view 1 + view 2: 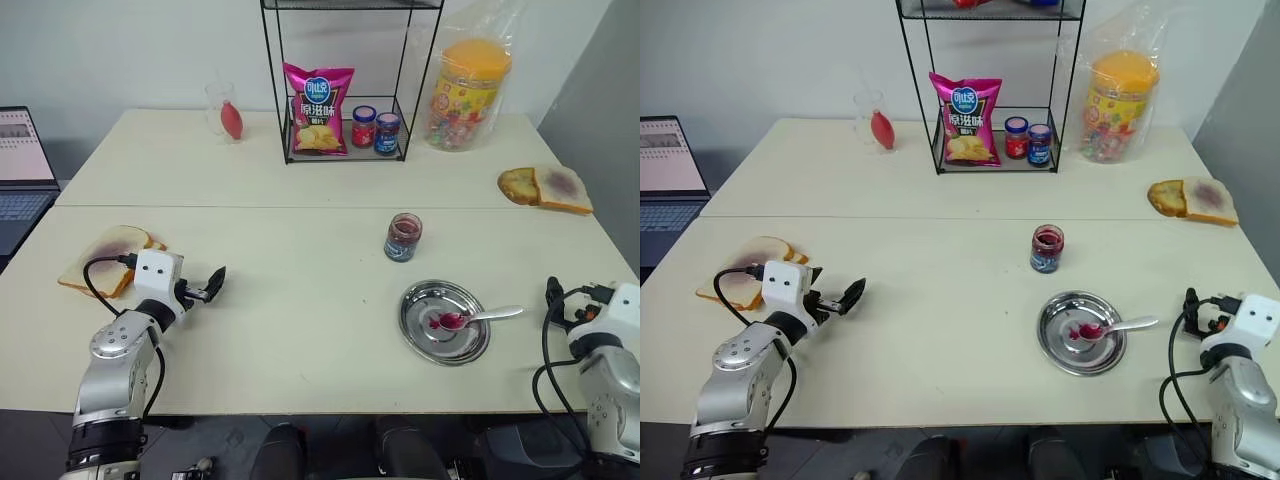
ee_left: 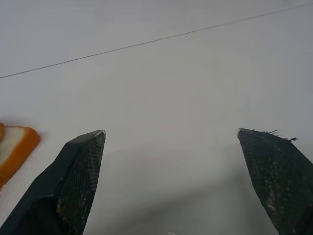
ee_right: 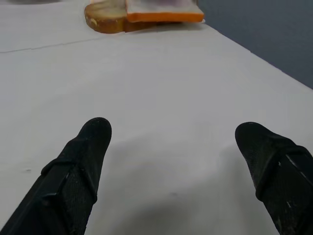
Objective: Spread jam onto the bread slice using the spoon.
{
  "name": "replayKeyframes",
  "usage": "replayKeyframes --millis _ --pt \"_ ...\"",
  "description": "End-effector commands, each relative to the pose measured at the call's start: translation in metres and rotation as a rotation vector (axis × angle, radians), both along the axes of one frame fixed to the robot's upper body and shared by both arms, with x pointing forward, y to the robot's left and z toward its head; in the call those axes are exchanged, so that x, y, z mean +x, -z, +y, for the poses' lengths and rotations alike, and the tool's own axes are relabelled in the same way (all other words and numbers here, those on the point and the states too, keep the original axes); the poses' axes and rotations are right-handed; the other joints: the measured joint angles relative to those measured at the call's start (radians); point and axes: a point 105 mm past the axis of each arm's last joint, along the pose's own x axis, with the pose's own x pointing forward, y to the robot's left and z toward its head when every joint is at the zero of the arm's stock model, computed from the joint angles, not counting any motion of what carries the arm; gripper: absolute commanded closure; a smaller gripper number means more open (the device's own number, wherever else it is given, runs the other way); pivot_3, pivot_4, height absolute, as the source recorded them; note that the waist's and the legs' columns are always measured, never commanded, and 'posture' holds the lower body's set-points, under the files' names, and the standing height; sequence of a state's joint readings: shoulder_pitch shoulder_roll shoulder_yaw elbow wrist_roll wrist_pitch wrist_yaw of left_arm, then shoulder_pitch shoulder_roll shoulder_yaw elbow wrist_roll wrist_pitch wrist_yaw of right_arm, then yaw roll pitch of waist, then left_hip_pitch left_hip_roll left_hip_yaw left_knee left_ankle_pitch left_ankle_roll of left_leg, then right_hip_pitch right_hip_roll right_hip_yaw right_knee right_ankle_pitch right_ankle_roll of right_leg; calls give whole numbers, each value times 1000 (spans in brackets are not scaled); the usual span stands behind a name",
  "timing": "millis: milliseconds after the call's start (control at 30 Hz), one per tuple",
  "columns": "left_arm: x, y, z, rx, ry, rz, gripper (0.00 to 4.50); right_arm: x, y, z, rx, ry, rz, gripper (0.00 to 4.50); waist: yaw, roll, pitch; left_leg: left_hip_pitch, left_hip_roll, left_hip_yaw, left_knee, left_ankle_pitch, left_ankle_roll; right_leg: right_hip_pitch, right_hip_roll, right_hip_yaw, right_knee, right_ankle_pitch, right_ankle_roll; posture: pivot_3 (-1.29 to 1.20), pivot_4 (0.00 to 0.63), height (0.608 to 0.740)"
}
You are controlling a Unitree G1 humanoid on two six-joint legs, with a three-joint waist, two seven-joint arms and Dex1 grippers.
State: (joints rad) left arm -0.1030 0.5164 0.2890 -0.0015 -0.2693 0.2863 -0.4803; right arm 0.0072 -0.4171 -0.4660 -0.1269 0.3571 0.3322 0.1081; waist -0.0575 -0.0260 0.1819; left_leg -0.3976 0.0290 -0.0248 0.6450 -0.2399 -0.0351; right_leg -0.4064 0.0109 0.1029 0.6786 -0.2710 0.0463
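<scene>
spoon [image 1: 478, 317] in dish — between spread right end effector [image 3: 173, 132] and spread left end effector [image 1: 213, 283].

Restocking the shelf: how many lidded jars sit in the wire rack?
2: red jar and blue jar, side by side right of the chip bag. Upper shelves are cut off.

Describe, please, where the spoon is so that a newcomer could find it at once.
Start at the wire rack at the back of the table and come forward past the small open jam jar to the round steel dish. The spoon lies in it, handle over the rim: the only cutlery there, its bowl smeared red.
</scene>
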Motion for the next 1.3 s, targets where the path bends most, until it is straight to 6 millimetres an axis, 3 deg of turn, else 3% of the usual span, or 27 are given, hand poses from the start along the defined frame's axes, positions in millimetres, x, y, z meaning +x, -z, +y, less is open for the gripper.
replayKeyframes --millis 33,100,200,267,367,433,500,567,700,867,1167,1300 --pt "-8 -61 28 -280 -171 -179 0 27 -81 53 -12 -302 -221 34 -13 0 2 0 1 0 0 0 0 0 0 0 0 0 0 0 150 740" --pt "-16 -76 56 -487 -316 -254 0 34 -99 87 -37 -513 -217 34 -18 0 2 0 1 -1 1 0 0 0 0 -1 2 1 1 0 150 740" --pt "-34 -81 99 -537 -517 -306 0 38 -114 129 -4 -780 -180 34 -23 -1 2 1 2 -5 0 0 0 1 3 -3 1 1 0 0 150 740" --pt "-53 -81 126 -547 -659 -338 0 34 -125 169 34 -1020 -161 34 -25 -1 2 1 3 -6 -1 0 0 1 4 -4 1 0 -1 0 150 740" --pt "-66 -80 136 -519 -718 -336 0 28 -132 197 66 -1183 -135 34 -23 -2 2 -2 2 -6 -1 0 0 0 3 -5 0 0 -1 0 150 740" --pt "-81 -67 142 -463 -758 -285 0 14 -130 239 73 -1407 -97 34 -19 -3 2 -3 1 -7 -1 -1 0 0 1 -6 -2 -1 -1 0 150 740" --pt "-85 -45 136 -487 -739 -188 0 6 -122 262 91 -1524 -64 34 -18 -5 1 -3 1 -6 -1 -1 -2 0 0 -5 -3 -1 -1 0 150 740" --pt "-85 -36 131 -519 -722 -151 0 5 -118 268 96 -1545 -52 34 -6 -7 0 -3 1 -6 -1 -2 -2 0 0 -6 -3 -1 -1 0 150 740" --pt "-77 -13 102 -656 -610 -56 0 -4 -103 288 93 -1615 -17 34 12 -7 0 -4 1 -7 1 -2 -3 0 -1 -7 -4 -1 -1 0 150 740" --pt "-64 -9 94 -724 -563 -29 0 -9 -97 297 53 -1646 -11 34 9 -10 -1 -2 1 -6 1 -2 -3 1 0 -6 -3 0 0 0 150 740" --pt "-43 -14 107 -839 -596 -74 0 -6 -94 292 62 -1602 -20 34 7 -10 -1 -3 1 -7 0 -2 -3 0 1 -6 -3 -1 -1 0 150 740" --pt "-35 -11 102 -852 -571 -53 0 -5 -97 290 57 -1583 -28 34 6 -10 -1 -3 1 -6 0 -2 -3 0 1 -6 -4 -1 -1 0 150 740"
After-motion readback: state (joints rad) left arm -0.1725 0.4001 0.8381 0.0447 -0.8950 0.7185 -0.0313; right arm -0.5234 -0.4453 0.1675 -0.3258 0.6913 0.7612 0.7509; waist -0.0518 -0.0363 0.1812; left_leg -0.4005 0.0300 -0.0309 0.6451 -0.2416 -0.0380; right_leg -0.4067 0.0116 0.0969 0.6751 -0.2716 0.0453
